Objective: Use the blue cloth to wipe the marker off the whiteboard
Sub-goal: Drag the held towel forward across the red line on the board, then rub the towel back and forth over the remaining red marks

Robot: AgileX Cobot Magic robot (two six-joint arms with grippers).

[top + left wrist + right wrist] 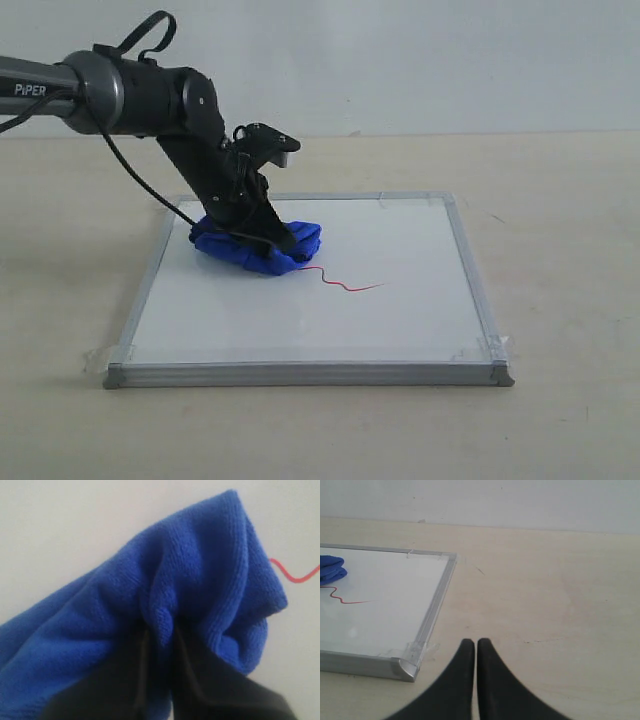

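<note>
The whiteboard (pixel 400 320) lies flat on the table, grey-framed with taped corners. A thin red wavy marker line (pixel 345 283) runs near its middle. The bunched blue cloth (pixel 300 240) rests on the board's far left part, its edge touching the line's left end. My left gripper (pixel 268 238) presses down into the cloth and is shut on a fold of it; the left wrist view shows the blue cloth (pixel 190 580) pinched between the dark fingers, with the marker line (pixel 295 575) just beyond. My right gripper (pixel 476 644) is shut and empty over bare table beside the whiteboard (pixel 385 605).
The board's near right corner (pixel 407 667) has clear tape and a grey plastic cap. Pale wooden table (pixel 560 200) surrounds the board on all sides, with a plain white wall behind.
</note>
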